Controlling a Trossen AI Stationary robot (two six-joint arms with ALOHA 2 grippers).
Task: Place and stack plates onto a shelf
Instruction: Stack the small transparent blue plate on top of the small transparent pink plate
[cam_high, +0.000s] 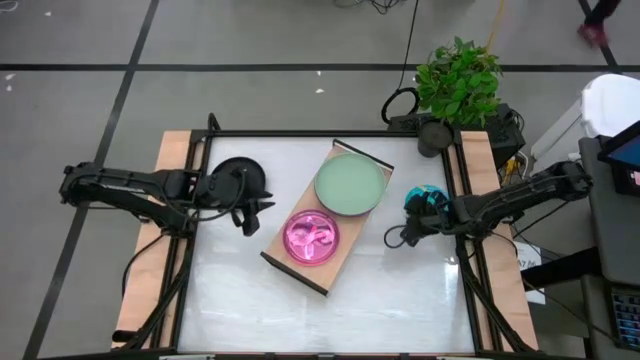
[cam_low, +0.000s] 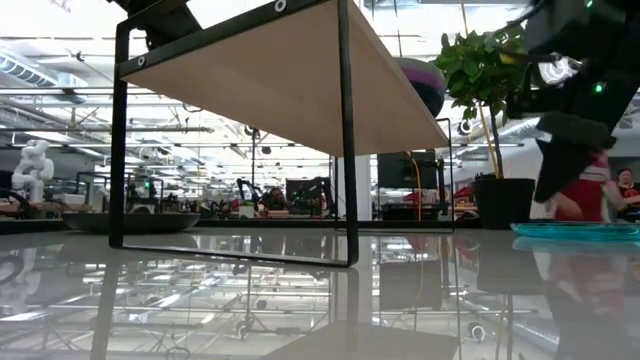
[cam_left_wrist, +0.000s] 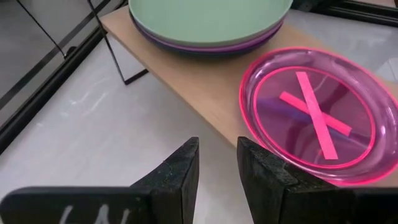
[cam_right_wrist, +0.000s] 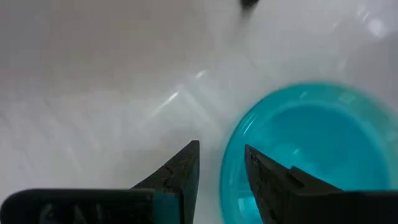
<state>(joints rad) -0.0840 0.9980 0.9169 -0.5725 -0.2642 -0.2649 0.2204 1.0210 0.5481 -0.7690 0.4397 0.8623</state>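
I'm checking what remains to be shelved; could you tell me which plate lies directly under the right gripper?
The translucent cyan plate, flat on the table beneath the right gripper; the pink plate and pale green plate sit on the shelf.

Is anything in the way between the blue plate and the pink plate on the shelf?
Nothing visible blocks it. The cyan plate lies on the table by the right gripper, beside the shelf. Bare tabletop and part of the shelf board lie between it and the pink plate. The pale green plate sits farther along the shelf, off that path.
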